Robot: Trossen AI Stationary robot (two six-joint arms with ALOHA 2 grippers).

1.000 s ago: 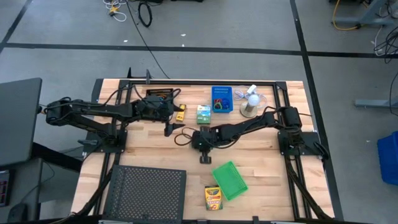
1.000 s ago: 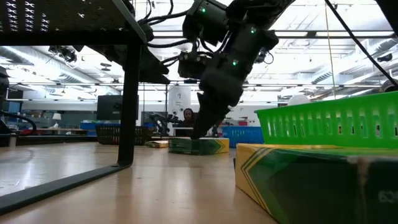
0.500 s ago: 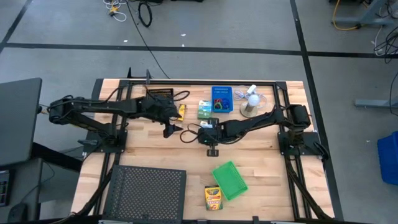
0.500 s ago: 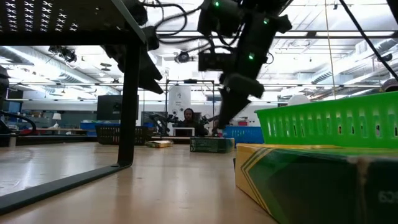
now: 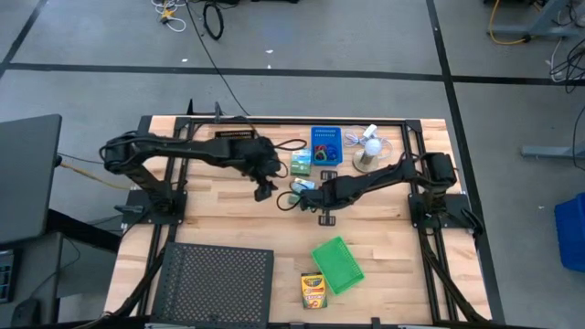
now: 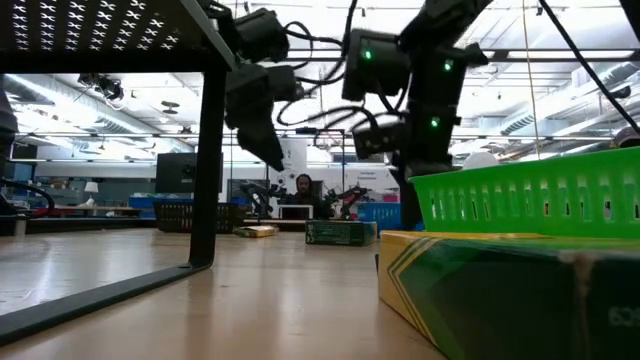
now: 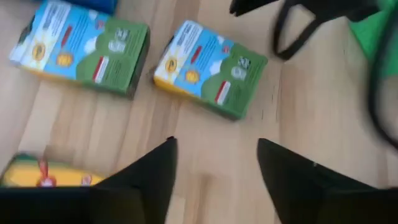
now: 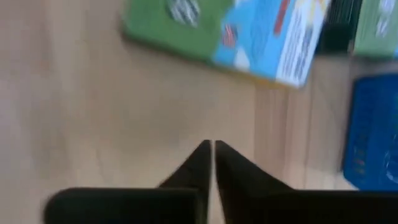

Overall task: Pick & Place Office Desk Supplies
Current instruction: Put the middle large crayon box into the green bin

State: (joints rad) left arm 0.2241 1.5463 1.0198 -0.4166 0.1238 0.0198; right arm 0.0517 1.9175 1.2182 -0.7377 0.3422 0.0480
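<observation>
Now my left gripper (image 7: 214, 171) hangs over the wood with its fingers apart and nothing between them, near two green-white small boxes (image 7: 210, 68) that lie flat on the table (image 5: 219, 215) beside the blue bin (image 5: 325, 146). My right gripper (image 8: 208, 163) has its fingers pressed together, empty, just beside one box. The small yellow box (image 7: 43, 173) lies close to my left fingers.

Two green-white small boxes (image 7: 81, 54) (image 7: 210, 60) lie flat and a little apart near the bench's far edge, beside the blue bin (image 5: 325, 145) holding coloured loops. The green bin (image 5: 337, 265) and yellow crayon box (image 5: 313, 290) lie touching near the near edge.
</observation>
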